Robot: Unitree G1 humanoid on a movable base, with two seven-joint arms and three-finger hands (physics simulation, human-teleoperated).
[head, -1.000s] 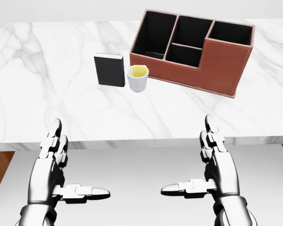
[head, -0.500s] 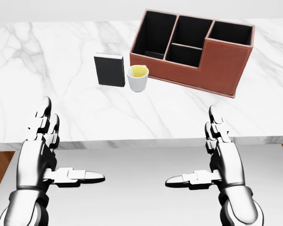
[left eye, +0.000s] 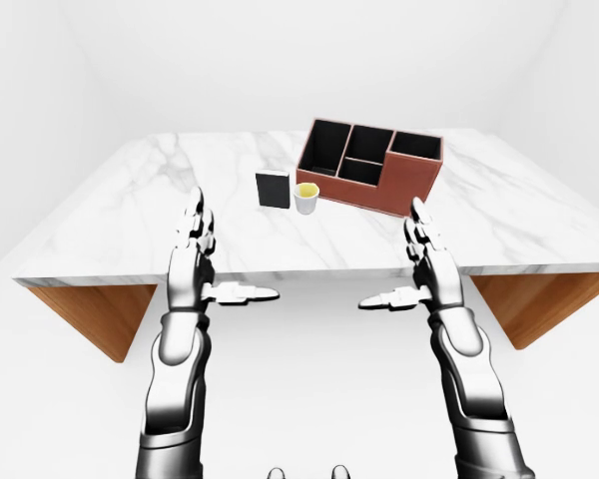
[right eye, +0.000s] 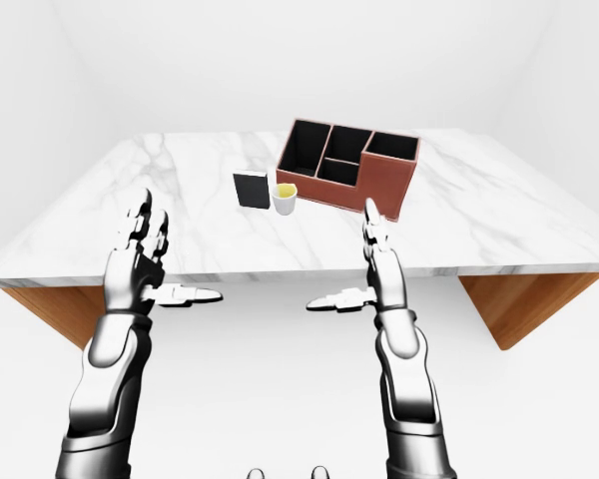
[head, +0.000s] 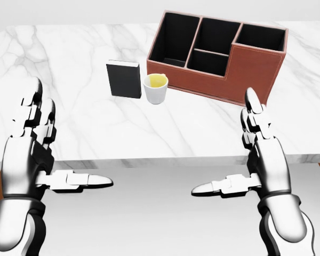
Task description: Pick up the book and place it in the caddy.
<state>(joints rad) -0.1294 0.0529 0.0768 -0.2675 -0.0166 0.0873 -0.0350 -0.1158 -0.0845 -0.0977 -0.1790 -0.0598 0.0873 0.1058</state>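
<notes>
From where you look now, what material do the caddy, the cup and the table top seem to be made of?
The caddy looks like reddish-brown leather or a leather imitation, matte, with a paler line along its edges, perhaps stitching, and a black lining. The cup seems glazed white ceramic, smooth, with a yellowish inside. The table top looks like polished white marble with grey veins; its underside looks like brown wood. These are renders, so only the look counts.

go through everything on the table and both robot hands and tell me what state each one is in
book: upright on the table, untouched
cup: upright, yellow inside, beside the book
caddy: upright, compartments look empty
left robot hand: open, empty
right robot hand: open, empty
</notes>
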